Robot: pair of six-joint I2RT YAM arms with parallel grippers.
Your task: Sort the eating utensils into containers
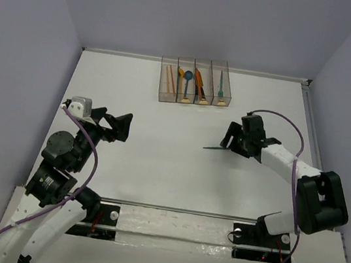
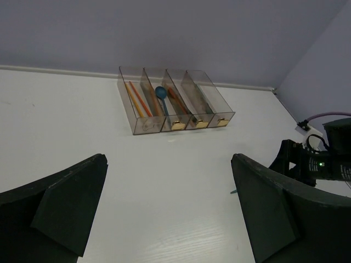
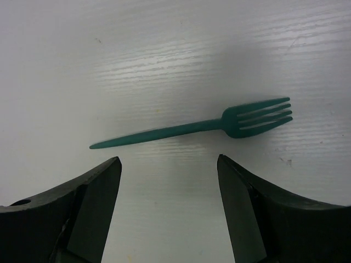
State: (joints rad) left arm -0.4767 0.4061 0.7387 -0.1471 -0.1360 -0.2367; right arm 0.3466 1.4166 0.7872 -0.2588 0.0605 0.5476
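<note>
On the white table (image 1: 156, 175), the right gripper (image 3: 167, 161) has its fingers spread wide, with a slim teal plastic fork (image 3: 192, 127) lying flat just beyond their tips, untouched. The left gripper (image 2: 168, 164) gapes empty. The clear smoky four-bin container row (image 2: 143, 126) stands at the far edge.

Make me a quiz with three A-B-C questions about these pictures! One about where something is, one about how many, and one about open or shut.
1. Where is the fork?
A on the floor. B on the table. C stuck to the wall.
2. How many bins are in the row?
A two. B six. C four.
3. The right gripper is:
A open. B shut on the fork. C shut and empty.

Answers:
1 B, it lies flat on the white table.
2 C, four joined compartments show.
3 A, its jaws stand wide apart, holding nothing.
</note>
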